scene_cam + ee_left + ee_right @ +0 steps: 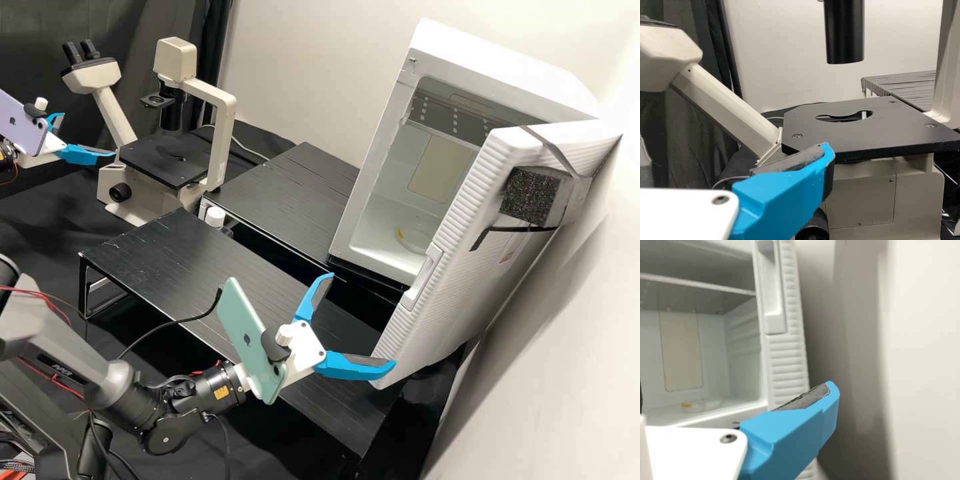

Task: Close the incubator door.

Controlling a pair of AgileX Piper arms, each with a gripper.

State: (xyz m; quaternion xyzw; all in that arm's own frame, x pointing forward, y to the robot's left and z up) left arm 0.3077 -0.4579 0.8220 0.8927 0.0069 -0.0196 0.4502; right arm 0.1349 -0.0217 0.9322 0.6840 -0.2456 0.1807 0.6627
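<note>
Incubator door [460, 267]: wide open, standing out from the incubator [500, 63] beside the wall [547, 367]. The step in hand appears to be bringing the right gripper [358, 321] behind the free edge for the closing push.

Right gripper: jaws spread wide, gripping nothing. One jaw is at the door's lower free corner; in the right wrist view it crosses that edge towards the wall side. Contact cannot be confirmed from these angles.

1. Seat the outer jaw on the door's outer face, not on its thin edge, where it could slip off.
2. Avoid squeezing; a flat push should suffice.
3. Drive the door away from the wall, following an arc about the hinge side. A straight push risks sliding along the panel.
4. Keep the other jaw out of the closing gap.
5. Ease off near the frame, then press on the handle [425, 277] side until the door seats.

Allow clearance for the strapped foam block [530, 195] on the outer face. A sudden impact could shift the clear dish [415, 237] inside.

Left gripper [87, 135]: jaws apart and unloaded, beside the microscope [220, 127]. It is best left clear of the door's swing.
</note>
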